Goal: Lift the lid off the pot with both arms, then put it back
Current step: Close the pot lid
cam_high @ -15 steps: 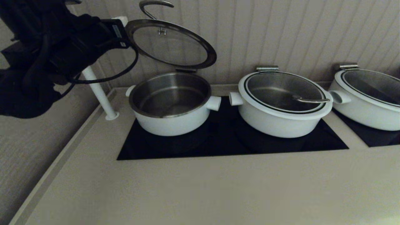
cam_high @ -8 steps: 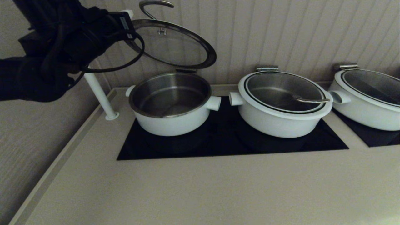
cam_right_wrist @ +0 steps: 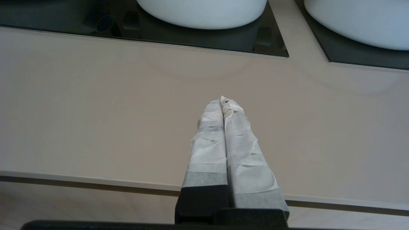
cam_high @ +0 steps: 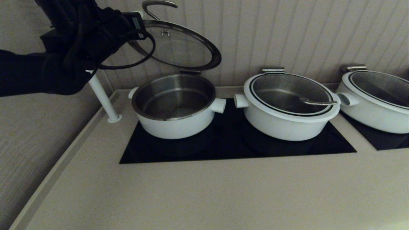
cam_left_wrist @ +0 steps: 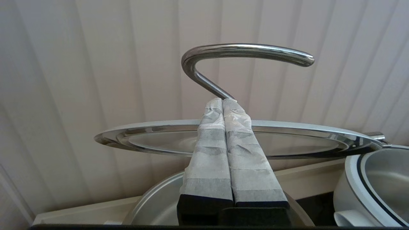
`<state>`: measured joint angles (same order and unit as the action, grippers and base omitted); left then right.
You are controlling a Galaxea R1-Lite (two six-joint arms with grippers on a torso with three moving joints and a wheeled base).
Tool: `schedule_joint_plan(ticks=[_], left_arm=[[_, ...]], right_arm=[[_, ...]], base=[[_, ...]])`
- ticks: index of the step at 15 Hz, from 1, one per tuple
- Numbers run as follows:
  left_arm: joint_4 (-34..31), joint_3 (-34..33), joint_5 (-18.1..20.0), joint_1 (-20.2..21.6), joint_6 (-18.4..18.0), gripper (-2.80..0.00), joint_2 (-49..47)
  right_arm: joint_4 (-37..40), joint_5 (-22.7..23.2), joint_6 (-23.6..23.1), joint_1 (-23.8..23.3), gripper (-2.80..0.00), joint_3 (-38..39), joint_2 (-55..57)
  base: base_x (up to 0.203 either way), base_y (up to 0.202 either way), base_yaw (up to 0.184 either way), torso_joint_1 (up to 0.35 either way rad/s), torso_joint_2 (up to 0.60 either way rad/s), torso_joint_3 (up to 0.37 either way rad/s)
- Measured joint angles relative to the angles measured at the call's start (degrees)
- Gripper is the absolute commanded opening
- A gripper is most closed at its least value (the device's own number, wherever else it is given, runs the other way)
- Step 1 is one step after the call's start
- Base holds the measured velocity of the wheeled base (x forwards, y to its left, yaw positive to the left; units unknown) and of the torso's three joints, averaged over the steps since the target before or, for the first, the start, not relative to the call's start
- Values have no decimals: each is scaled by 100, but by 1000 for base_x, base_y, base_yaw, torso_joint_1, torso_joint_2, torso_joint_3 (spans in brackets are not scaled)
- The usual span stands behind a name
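Observation:
The pot (cam_high: 174, 124) stands open on the left of the black cooktop, its steel inside empty; its rim also shows in the left wrist view (cam_left_wrist: 153, 201). The lid (cam_high: 179, 44) is tilted up above the pot's back rim on the hinge clip, with its steel loop handle (cam_high: 158, 3) at the top. In the left wrist view the lid (cam_left_wrist: 287, 140) lies edge-on behind my fingers, below the handle (cam_left_wrist: 243, 51). My left gripper (cam_high: 139, 15) (cam_left_wrist: 222, 101) is shut and empty, its tips by the foot of the handle. My right gripper (cam_right_wrist: 223, 101) is shut and empty, low over the counter's front.
A second white pot (cam_high: 289, 108) with its lid on stands right of the open pot, and a third (cam_high: 377, 99) stands at the far right. A white post (cam_high: 102, 95) rises at the counter's left back. The ribbed wall is close behind the pots.
My left arm has moved up and to the right, bringing its gripper to the raised lid's left edge near the handle. The lid and pots have not moved.

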<state>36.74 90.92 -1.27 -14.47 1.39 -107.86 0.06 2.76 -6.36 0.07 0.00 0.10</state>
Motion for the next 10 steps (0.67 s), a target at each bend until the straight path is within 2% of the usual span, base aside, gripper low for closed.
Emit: schedule_joint_plan(ticks=[10], left_arm=[[16,54,0,105,-2,-280,-156]], right_arm=[[-1,2,2,-2,-280,0,0]], base=[[0,0,0,0,0,0]])
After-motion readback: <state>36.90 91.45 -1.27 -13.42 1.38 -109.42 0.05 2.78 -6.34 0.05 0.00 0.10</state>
